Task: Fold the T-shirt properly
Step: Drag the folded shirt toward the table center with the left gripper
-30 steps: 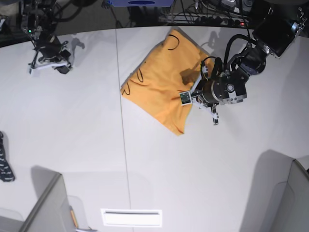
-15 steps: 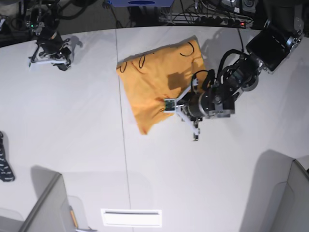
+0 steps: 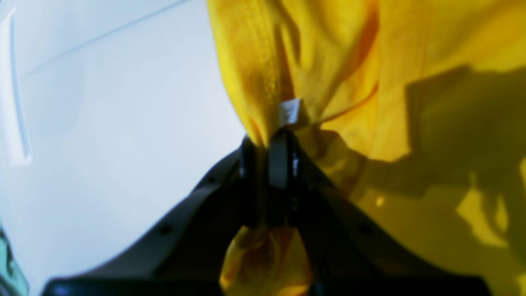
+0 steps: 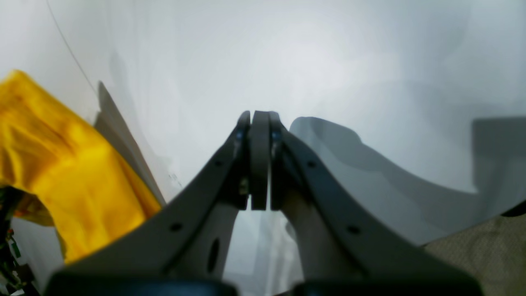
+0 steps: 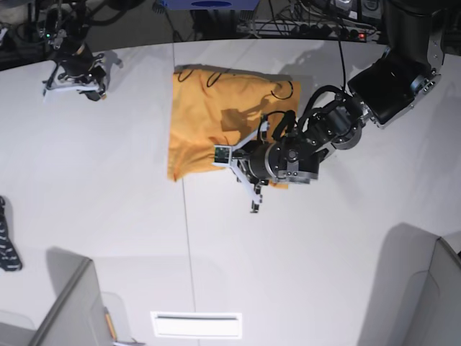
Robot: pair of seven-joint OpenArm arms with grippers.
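The orange-yellow T-shirt (image 5: 216,115) lies folded into a rough rectangle at the back middle of the white table (image 5: 324,252), with thin black marks along its far edge. My left gripper (image 5: 232,157) sits at the shirt's near edge. In the left wrist view this gripper (image 3: 269,139) is shut on a bunched fold of the T-shirt (image 3: 328,61), just under a small white tag (image 3: 289,111). My right gripper (image 5: 72,79) rests at the far left corner, apart from the shirt. The right wrist view shows the right gripper (image 4: 259,119) shut on nothing, with the T-shirt (image 4: 61,164) off to its left.
A dark seam (image 5: 185,231) runs front to back across the table. A black object (image 5: 7,249) lies at the left edge. Grey panels stand at the near left (image 5: 72,310) and near right (image 5: 432,303) corners, a white slot (image 5: 196,324) between them. Cables crowd the back edge (image 5: 302,25).
My left gripper has swung leftward with the cloth in its grip, turning the shirt from a diagonal lie to a squarer one further left. The right gripper has shifted only slightly.
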